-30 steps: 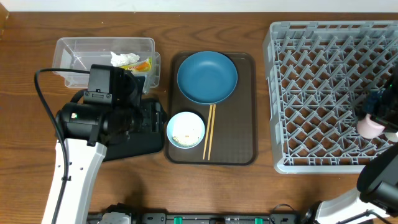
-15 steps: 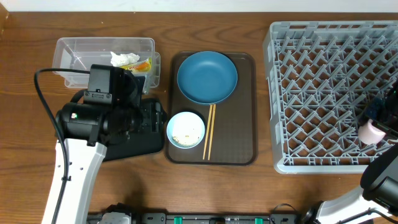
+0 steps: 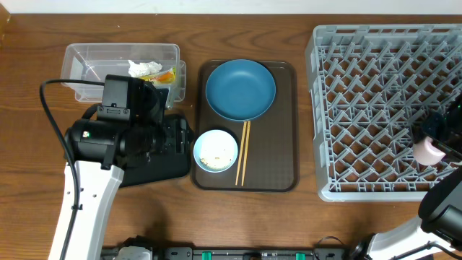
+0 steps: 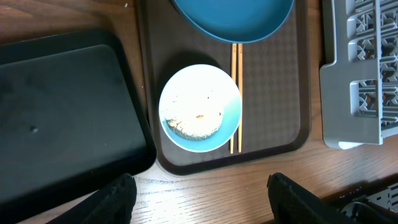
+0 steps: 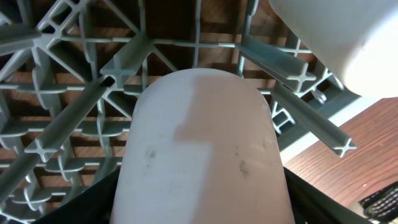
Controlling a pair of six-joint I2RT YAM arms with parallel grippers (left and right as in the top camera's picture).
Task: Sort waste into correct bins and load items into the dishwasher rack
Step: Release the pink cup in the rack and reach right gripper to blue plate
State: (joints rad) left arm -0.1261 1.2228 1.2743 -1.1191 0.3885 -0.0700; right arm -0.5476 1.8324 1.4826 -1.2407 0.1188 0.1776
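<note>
My right gripper (image 3: 435,136) is opening around a small white cup (image 3: 429,150), over the right side of the grey dishwasher rack (image 3: 375,94). In the right wrist view the cup (image 5: 202,149) fills the jaws (image 5: 202,208) above the rack lattice (image 5: 74,124), and a second white cup (image 5: 336,37) sits at the top right. My left gripper (image 4: 199,199) is open and empty above the wood, in front of the light-blue bowl (image 4: 200,107) with rice crumbs (image 4: 196,124). Chopsticks (image 4: 236,93) lie beside the bowl, and the blue plate (image 3: 240,89) lies behind it. The clear tub (image 3: 94,61) holds the tissue (image 3: 144,68) and wrapper (image 3: 166,76).
The bowl, plate and chopsticks rest on a brown serving tray (image 3: 281,144). The black tray (image 4: 62,106) lies left of it, mostly under my left arm in the overhead view. The rack's near left corner (image 4: 360,81) is close to the serving tray's right edge.
My right gripper with the cup has shifted slightly toward the rack's near edge. The left arm has not moved.
</note>
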